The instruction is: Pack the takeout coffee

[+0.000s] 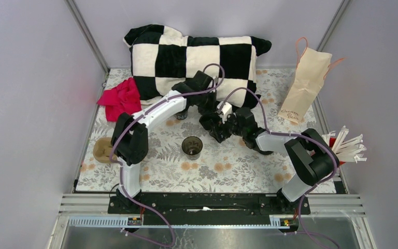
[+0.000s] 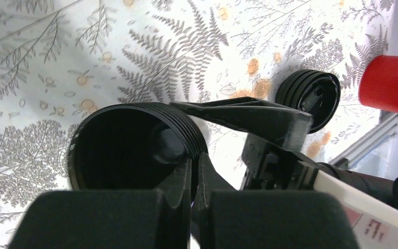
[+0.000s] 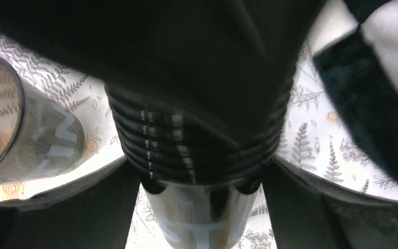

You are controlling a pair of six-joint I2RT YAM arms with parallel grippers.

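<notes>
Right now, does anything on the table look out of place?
Yes. The dark plastic cup at the middle of the fern-print tablecloth stands open, with no lid on it. A stack of round black plastic lids sits loose on that cloth, on no cup, near the red cup.

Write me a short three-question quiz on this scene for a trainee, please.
1. True or false: the left end effector is shut on a black lid.
2. The centre cup is: A) lidded, B) open-topped, C) tipped over.
3. What colour is the straw cup?
Key: 1 true; 2 B; 3 red.
</notes>
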